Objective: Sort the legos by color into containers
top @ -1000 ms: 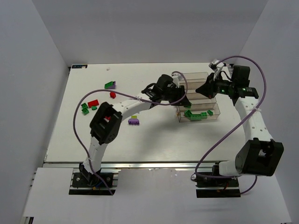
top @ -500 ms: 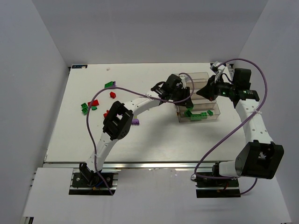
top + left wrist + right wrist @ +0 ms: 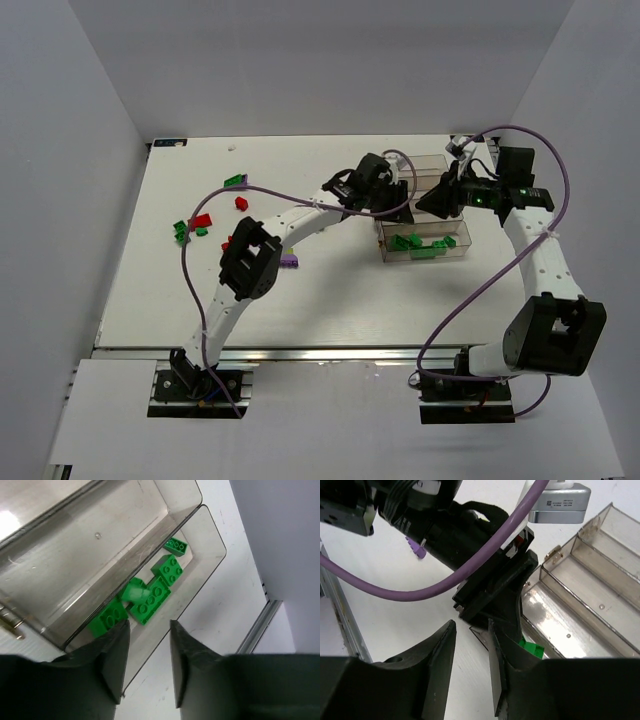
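While the left gripper (image 3: 149,630) and right gripper (image 3: 471,627) hover at the containers (image 3: 428,163) with jaws parted and empty, green legos (image 3: 150,597) lie in the nearest bin. A red brick (image 3: 201,221) and a purple brick (image 3: 288,261) lie loose on the table (image 3: 330,300) to the left. The bricks look light, rigid and slick, so they are probably best pinched across flat opposite sides.

table (image 3: 330,300): white, matte, flat | walls: pale grey panels on the left (image 3: 60,220), far (image 3: 330,70) and right (image 3: 610,100) sides, enclosing the table | near edge: metal rail (image 3: 330,353) along the table, white board (image 3: 330,420) nearer still | light: even, soft, faint shadows
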Available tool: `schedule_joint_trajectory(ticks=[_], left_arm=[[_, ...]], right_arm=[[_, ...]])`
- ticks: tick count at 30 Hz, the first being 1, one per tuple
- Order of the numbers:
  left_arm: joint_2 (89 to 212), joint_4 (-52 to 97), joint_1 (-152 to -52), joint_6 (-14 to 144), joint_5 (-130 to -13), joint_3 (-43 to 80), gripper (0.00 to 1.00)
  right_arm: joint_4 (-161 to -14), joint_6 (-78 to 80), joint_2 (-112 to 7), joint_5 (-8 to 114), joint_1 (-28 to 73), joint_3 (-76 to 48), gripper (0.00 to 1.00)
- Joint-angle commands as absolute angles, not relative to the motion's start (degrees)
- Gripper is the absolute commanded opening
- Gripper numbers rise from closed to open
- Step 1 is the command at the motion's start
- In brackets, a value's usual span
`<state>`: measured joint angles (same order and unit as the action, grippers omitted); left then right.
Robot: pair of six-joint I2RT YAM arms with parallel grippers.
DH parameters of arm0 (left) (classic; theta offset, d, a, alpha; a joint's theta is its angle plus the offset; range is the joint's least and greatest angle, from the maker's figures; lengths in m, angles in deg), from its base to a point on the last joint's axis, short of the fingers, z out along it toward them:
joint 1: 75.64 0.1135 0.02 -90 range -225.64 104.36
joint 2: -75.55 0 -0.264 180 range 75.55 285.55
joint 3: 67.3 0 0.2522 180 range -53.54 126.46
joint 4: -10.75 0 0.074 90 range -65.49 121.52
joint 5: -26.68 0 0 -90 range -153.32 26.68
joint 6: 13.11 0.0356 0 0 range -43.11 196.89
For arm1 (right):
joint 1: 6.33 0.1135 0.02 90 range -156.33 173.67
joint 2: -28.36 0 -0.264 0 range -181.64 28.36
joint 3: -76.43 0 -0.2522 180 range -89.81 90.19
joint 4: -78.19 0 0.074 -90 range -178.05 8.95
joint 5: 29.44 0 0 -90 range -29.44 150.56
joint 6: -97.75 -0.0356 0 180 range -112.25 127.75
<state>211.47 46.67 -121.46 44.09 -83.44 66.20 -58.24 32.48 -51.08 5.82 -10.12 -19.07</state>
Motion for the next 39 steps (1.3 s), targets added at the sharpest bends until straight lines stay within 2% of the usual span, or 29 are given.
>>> schedule_joint_trajectory(ticks=[1,2,3,4,7,8,12,13,14,17,19,21,24,31,39], left_arm=[[200.6,48.6,-119.5,45.8,-79.7,66.6,0.44],[198.1,48.3,-118.7,45.5,-77.3,61.6,0.35],[195.2,47.6,-116.9,45.3,-76.2,58.0,0.2],[188.7,45.4,-115.8,45.1,-75.3,54.3,0.15],[178.6,41.8,-109.9,43.4,-72.8,38.2,0.1],[172.0,41.7,-108.1,43.0,-71.9,31.1,0.1],[159.1,46.0,-96.5,43.3,-69.0,17.7,0.11],[157.1,47.5,-94.4,43.6,-68.3,15.7,0.13],[155.4,49.0,-91.9,44.0,-67.4,14.2,0.25],[151.9,56.0,-81.8,45.6,-64.5,9.9,0.46],[152.1,59.7,-75.8,46.9,-61.0,8.3,0.53],[154.1,61.5,-70.1,48.7,-60.2,7.7,0.56],[157.6,61.5,-67.3,50.2,-58.2,7.5,0.58],[165.0,58.9,-65.6,52.4,-56.3,8.9,0.72],[174.6,58.3,-65.2,55.5,-53.0,13.7,0.7]], right_arm=[[-55.0,38.1,-49.9,1.2,-10.4,-15.1,0.38],[-53.5,39.3,-49.8,0.0,-10.1,-14.9,0.38],[-53.1,40.3,-49.7,-0.3,-9.8,-14.7,0.38],[-52.5,42.4,-49.6,-0.7,-9.4,-14.7,0.38],[-50.3,45.7,-49.6,0.7,-5.6,-14.7,0.36],[-49.8,47.6,-49.9,3.1,-1.5,-14.8,0.34],[-51.1,48.0,-51.3,10.1,7.8,-15.7,0.23],[-52.2,47.7,-51.9,11.4,9.4,-15.7,0.21],[-52.4,47.6,-53.3,12.0,12.0,-15.5,0.21],[-53.1,46.5,-57.0,14.2,15.9,-13.2,0.23],[-53.8,45.0,-58.8,14.6,16.8,-11.1,0.24],[-54.8,42.2,-61.4,14.9,17.6,-9.1,0.26],[-56.4,39.8,-63.2,14.9,17.8,-8.5,0.29],[-59.3,38.3,-63.2,15.7,17.9,-10.7,0.4],[-61.4,38.7,-60.8,17.9,17.8,-14.8,0.42]])
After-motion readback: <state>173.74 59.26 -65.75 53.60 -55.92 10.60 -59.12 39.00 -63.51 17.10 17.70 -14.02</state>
